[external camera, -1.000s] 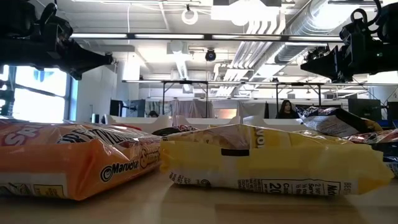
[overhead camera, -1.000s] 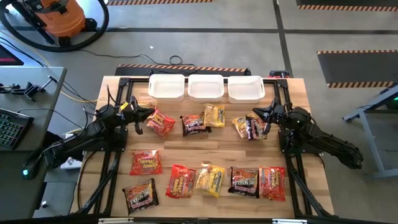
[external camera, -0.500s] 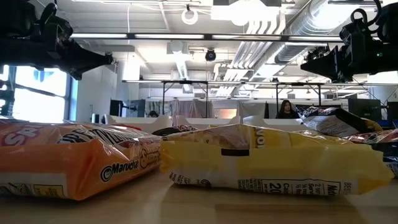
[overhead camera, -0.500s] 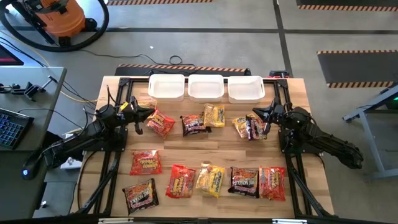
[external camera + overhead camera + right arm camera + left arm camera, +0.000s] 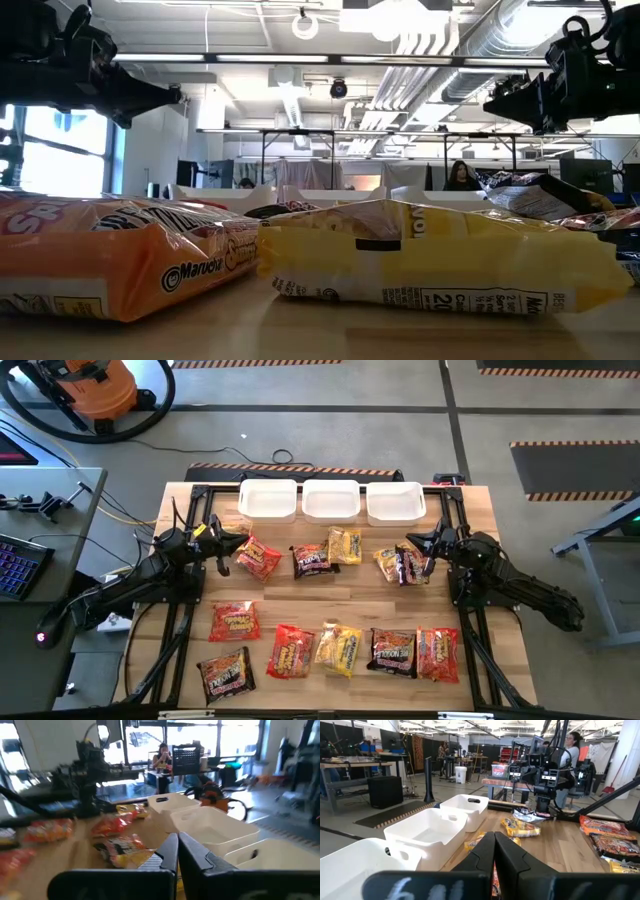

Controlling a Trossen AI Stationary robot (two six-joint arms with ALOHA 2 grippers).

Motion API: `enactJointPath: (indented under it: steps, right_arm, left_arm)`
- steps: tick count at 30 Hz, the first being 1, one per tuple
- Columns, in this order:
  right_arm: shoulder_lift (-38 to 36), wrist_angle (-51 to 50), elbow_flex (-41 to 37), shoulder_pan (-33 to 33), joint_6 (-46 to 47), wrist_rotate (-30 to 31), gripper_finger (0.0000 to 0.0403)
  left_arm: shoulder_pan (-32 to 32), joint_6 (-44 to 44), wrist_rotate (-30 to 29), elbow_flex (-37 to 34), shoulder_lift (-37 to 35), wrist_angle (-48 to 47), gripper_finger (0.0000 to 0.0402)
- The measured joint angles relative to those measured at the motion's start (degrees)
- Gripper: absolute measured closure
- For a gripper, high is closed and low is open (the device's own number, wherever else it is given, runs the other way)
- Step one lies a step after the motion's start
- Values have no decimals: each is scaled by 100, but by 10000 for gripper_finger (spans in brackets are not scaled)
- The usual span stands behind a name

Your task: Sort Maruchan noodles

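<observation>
Several Maruchan packets lie flat on the table in the high view. The far row holds a red packet (image 5: 258,557), a dark one (image 5: 311,560), a yellow one (image 5: 345,545), and a dark packet (image 5: 411,565) lying on a yellow one (image 5: 387,563). The near row runs from a red packet (image 5: 234,621) to another red one (image 5: 437,654). My left gripper (image 5: 236,542) (image 5: 494,839) is shut, raised beside the far red packet. My right gripper (image 5: 409,550) (image 5: 176,838) is shut, raised by the dark-on-yellow pair. In the low view both grippers (image 5: 165,98) (image 5: 497,102) hang above the table.
Three white bins (image 5: 268,500) (image 5: 331,500) (image 5: 395,502) stand in a row along the table's far edge. Bare wood (image 5: 330,595) runs between the two packet rows. A person (image 5: 571,745) stands beyond the table's right side, and another sits (image 5: 163,755) beyond its left side.
</observation>
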Motion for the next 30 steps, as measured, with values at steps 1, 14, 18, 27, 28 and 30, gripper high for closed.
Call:
enactJointPath:
  steps: [1,14,18,27,28,30]
  right_arm:
    - [-2,7,-2,0,318,-62,402]
    - [188,2994,36,0,653,307,402]
    - [938,2734,299,3,1441,274,402]
    - [3916,2669,1022,320,2514,392,316]
    - [4217,2662,1127,411,2593,397,300]
    - [4795,2665,1375,613,2635,522,267]
  left_arm:
    - [1,1,0,0,-2,0,399]
    - [1,1,-1,0,0,0,399]
    - [-1,1,1,0,0,0,399]
    - [0,1,0,2,-1,0,399]
    - [-1,0,1,2,0,0,399]
    - [-1,1,1,2,0,0,399]
